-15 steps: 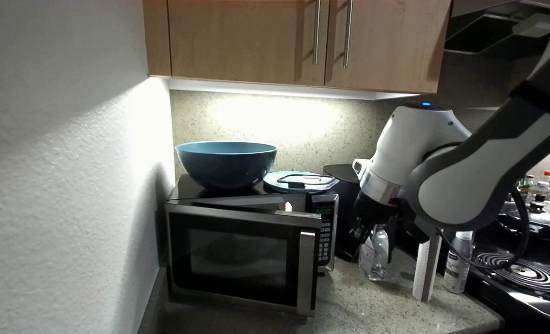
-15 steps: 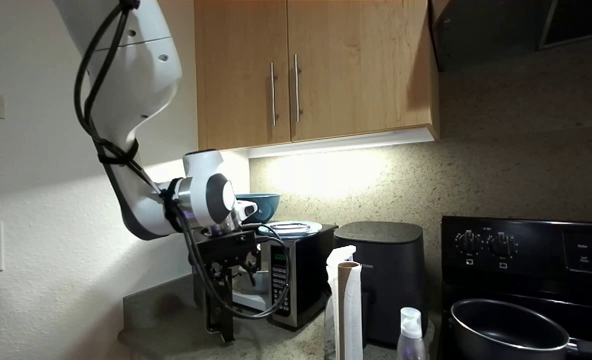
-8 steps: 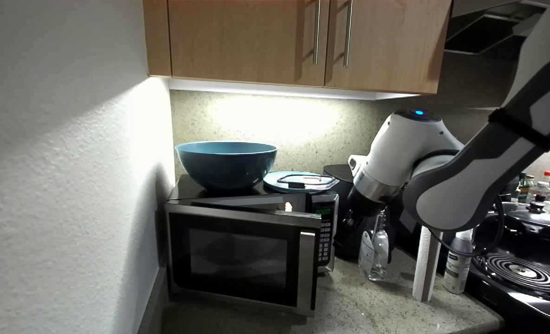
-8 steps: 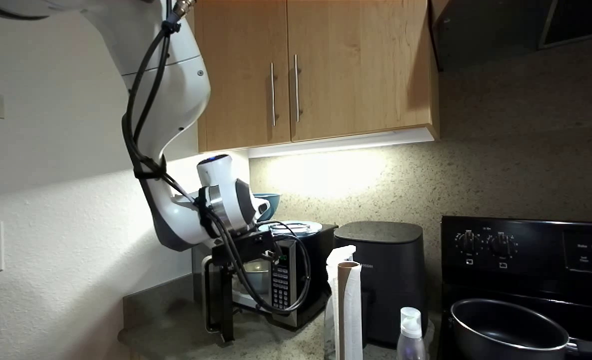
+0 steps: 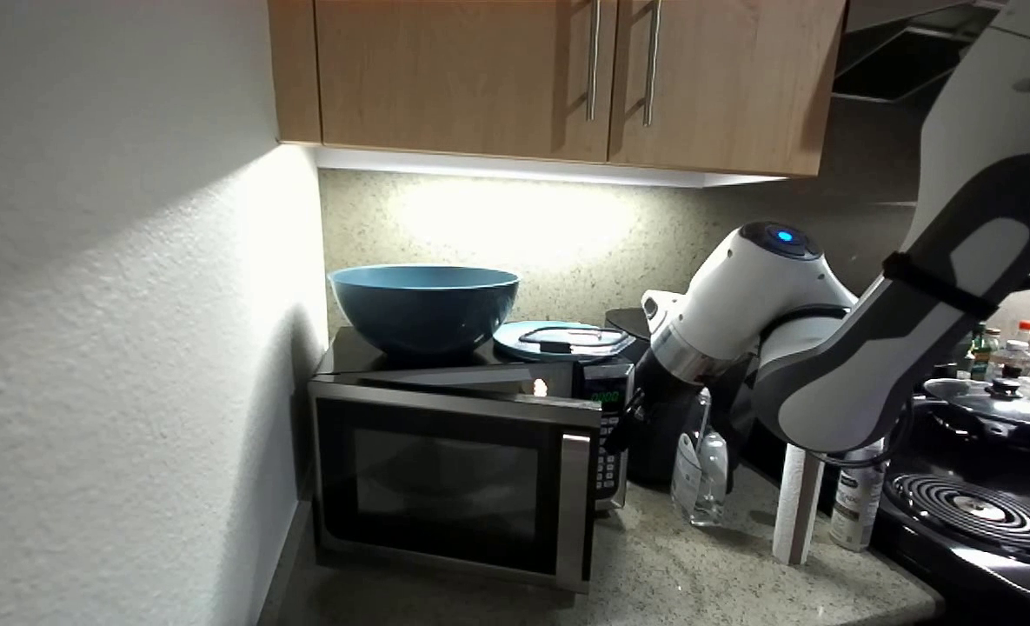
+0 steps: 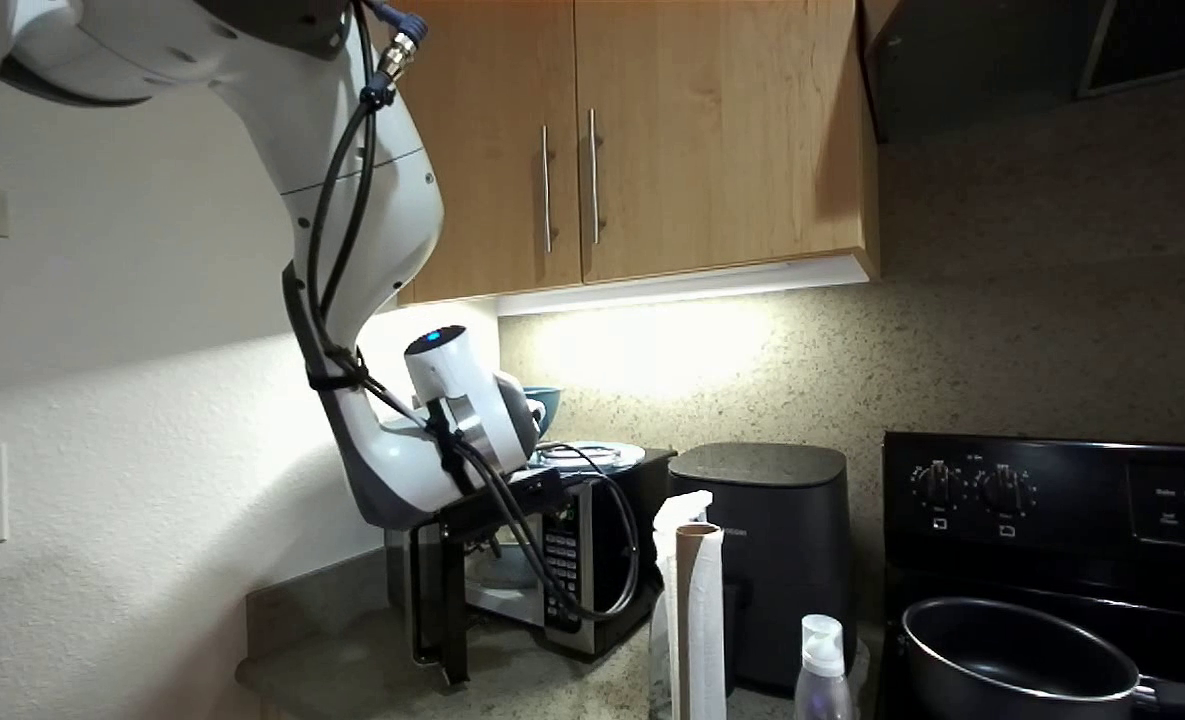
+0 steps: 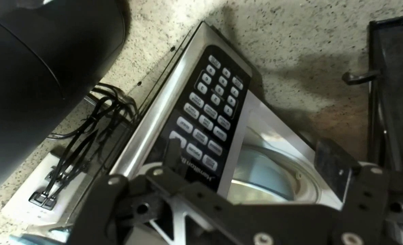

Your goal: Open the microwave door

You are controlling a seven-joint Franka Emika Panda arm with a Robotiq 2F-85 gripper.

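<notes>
The microwave door (image 5: 449, 487) stands partly open, swung out from the silver microwave (image 5: 614, 469). In an exterior view the door shows nearly edge-on with its handle (image 6: 439, 600). In the wrist view the inner edge of the door (image 7: 391, 102), with a latch hook, is at the right. My gripper (image 7: 255, 158) is open and empty. It is over the gap between the button panel and the door. One finger is in front of the button panel, the other is on the door's side. In an exterior view the gripper (image 5: 623, 426) is just behind the door's free edge.
A blue bowl (image 5: 423, 313) and a plate (image 5: 523, 349) sit on the microwave. A bowl (image 7: 269, 172) is inside it. A black air fryer (image 6: 762, 560), clear bottle (image 5: 701, 478) and paper roll (image 5: 800, 504) stand beside it. A wall (image 5: 132, 348) is near the door's hinge side.
My gripper has moved toward the microwave and tilted, coming in behind the door's free edge. The door has not visibly moved.
</notes>
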